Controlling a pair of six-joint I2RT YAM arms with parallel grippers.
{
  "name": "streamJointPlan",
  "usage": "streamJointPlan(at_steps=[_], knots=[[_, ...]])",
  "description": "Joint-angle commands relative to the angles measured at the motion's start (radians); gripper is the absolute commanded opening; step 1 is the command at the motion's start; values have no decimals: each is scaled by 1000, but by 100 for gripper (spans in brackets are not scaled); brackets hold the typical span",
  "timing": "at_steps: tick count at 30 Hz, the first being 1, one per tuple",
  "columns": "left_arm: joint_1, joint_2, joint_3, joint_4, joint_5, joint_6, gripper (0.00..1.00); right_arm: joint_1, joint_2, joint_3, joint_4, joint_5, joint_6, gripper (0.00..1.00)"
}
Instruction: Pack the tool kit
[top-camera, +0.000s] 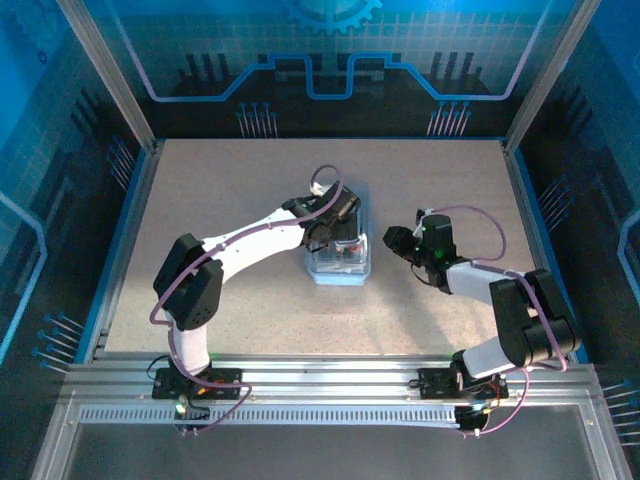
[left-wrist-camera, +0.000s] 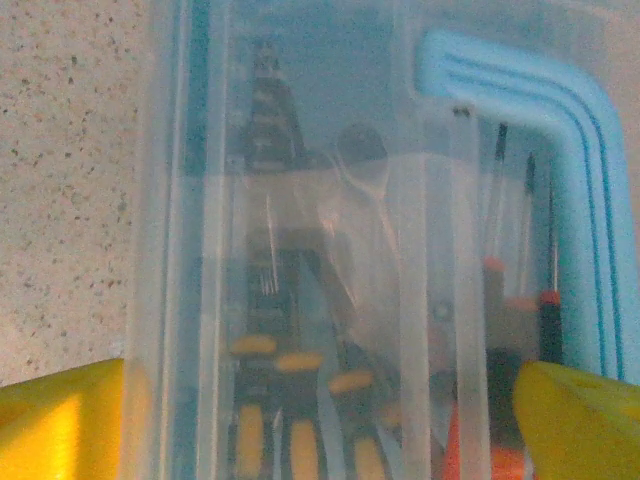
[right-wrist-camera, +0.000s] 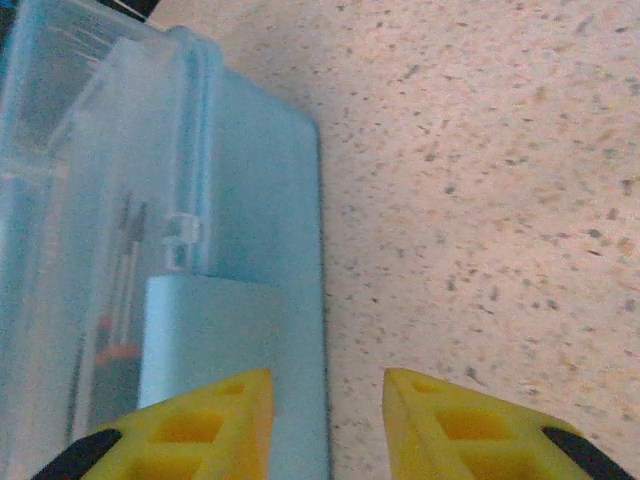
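Note:
The tool kit (top-camera: 338, 262) is a translucent light-blue case lying in the middle of the table with its clear lid down. My left gripper (top-camera: 335, 225) hovers right over it. In the left wrist view the left gripper (left-wrist-camera: 320, 425) is open wide, its yellow fingertips (left-wrist-camera: 60, 420) standing near the case's two sides. Through the lid of the tool kit (left-wrist-camera: 330, 200) I see pliers (left-wrist-camera: 290, 400) with black-and-yellow grips, slim screwdrivers (left-wrist-camera: 548, 320) and the blue handle (left-wrist-camera: 560, 150). My right gripper (top-camera: 393, 240) sits just right of the case, open (right-wrist-camera: 328, 420), holding nothing, by the edge of the tool kit (right-wrist-camera: 250, 250).
The speckled beige table (top-camera: 220, 300) is bordered by a blue rim and metal frame posts (top-camera: 110, 80). A dark blue backdrop stands at the far edge. Bare tabletop (right-wrist-camera: 480, 200) lies to the right of the case.

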Motion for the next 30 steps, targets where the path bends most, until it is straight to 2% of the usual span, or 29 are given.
streamJointPlan(at_steps=[1,6,10,12,18,20,24,26,28,30], knots=[[-11,-39,34,-114,53,25,99,8,-38,-11,-47,61,-36,36],[-5,-203,-34,-77,-4,71,99,8,-108,-32,-53,84,-67,37],[-4,-450,-229,42,-40,146,99,14,-171,-84,-2,119,-72,38],[-4,-585,-347,96,-86,152,99,25,-205,-118,42,153,-78,44],[-5,-917,-708,248,-265,156,99,64,-337,-149,52,245,-154,73],[-5,-1001,-803,305,-329,111,99,94,-386,-148,36,294,-212,99],[-5,-1114,-921,367,-484,61,99,124,-498,-192,58,337,-216,100],[-3,-1134,-938,330,-554,31,99,134,-548,-251,149,355,-201,100],[-4,-1140,-938,268,-634,-26,99,150,-571,-297,241,428,-208,100],[-1,-1146,-959,310,-667,80,99,175,-581,-307,265,517,-247,100]])
